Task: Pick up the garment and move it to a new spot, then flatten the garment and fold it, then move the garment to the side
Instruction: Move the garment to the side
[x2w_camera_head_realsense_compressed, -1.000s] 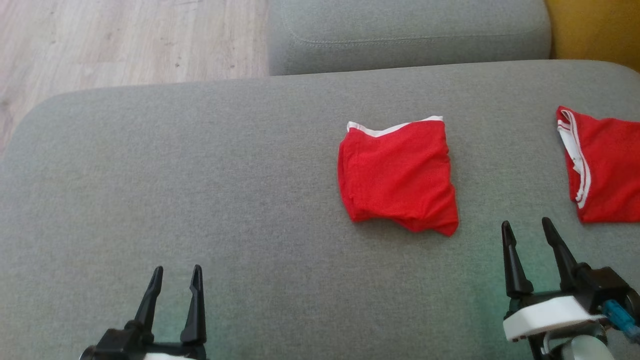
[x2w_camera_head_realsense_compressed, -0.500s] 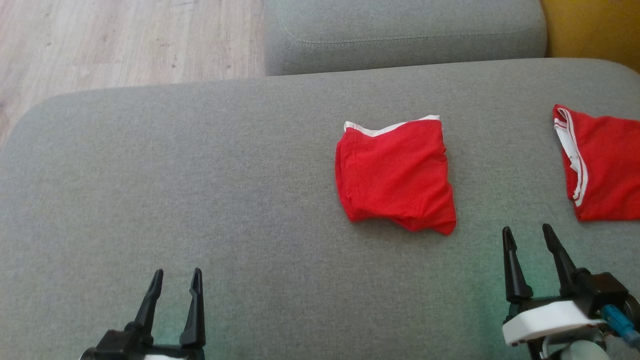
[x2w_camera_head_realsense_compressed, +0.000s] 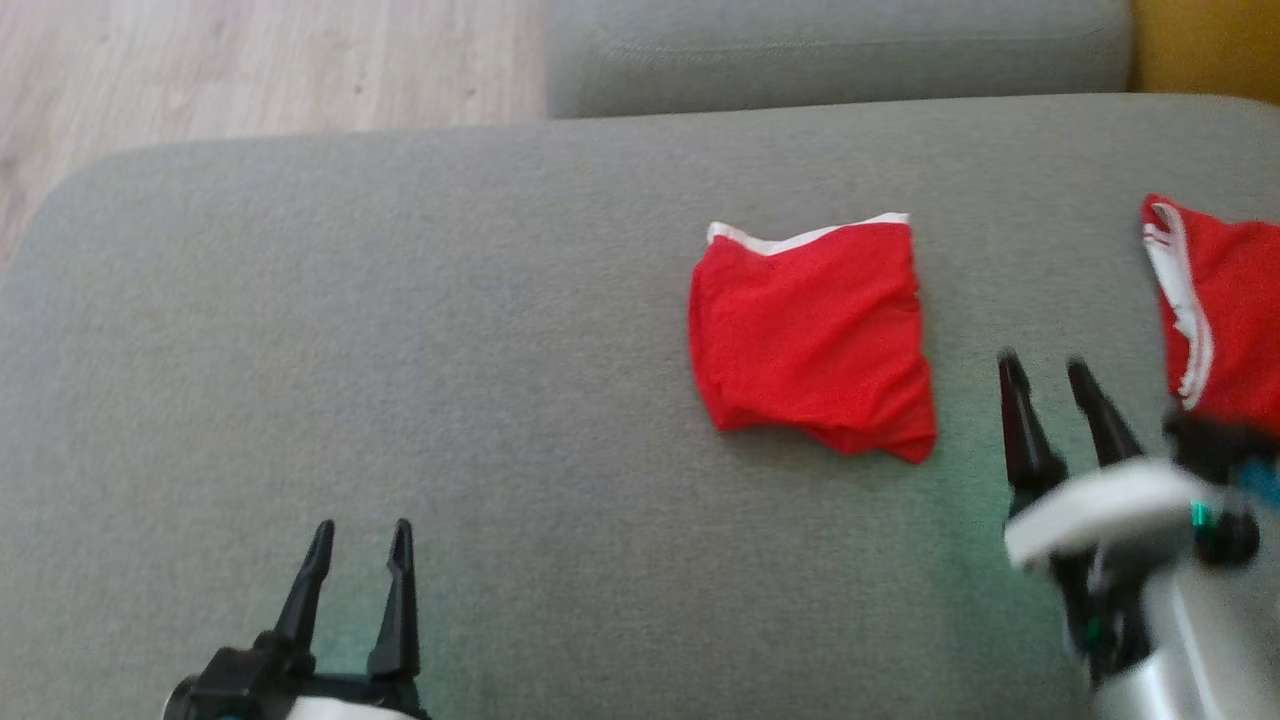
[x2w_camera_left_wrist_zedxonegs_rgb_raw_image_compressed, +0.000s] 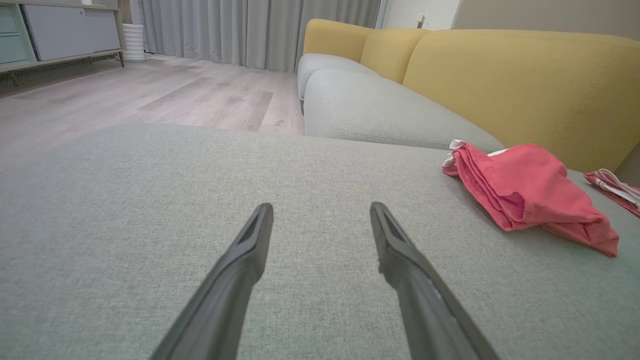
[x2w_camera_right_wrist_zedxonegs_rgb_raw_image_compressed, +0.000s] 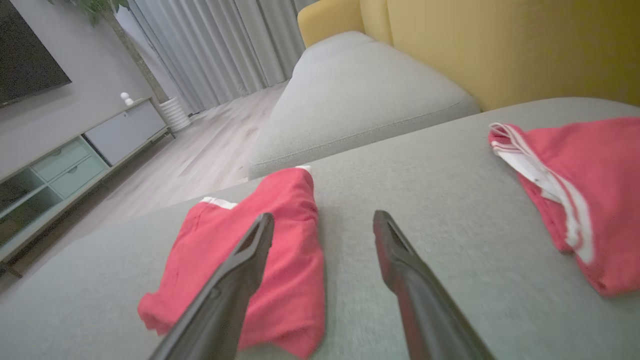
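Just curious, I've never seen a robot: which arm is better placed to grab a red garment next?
Likely the right. Its open right gripper hangs between the folded garment and the second garment; the left gripper sits far off.

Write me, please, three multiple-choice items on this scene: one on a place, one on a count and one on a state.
1. Where does the folded garment lie?
A. On the wooden floor
B. On the grey cushion, to the left of the right gripper
C. On the yellow backrest

2. How many red garments lie on that cushion?
A. One
B. Two
C. Four

3. How do the two grippers stand?
A. Both open, holding nothing
B. Both shut
C. Right shut on a garment

Answers:
1 B: it rests on the cushion, with the right gripper just off its right edge.
2 B: there is the folded one, plus a second garment with white trim at the far right.
3 A: the left gripper and the right one both show spread fingers with nothing gripped.
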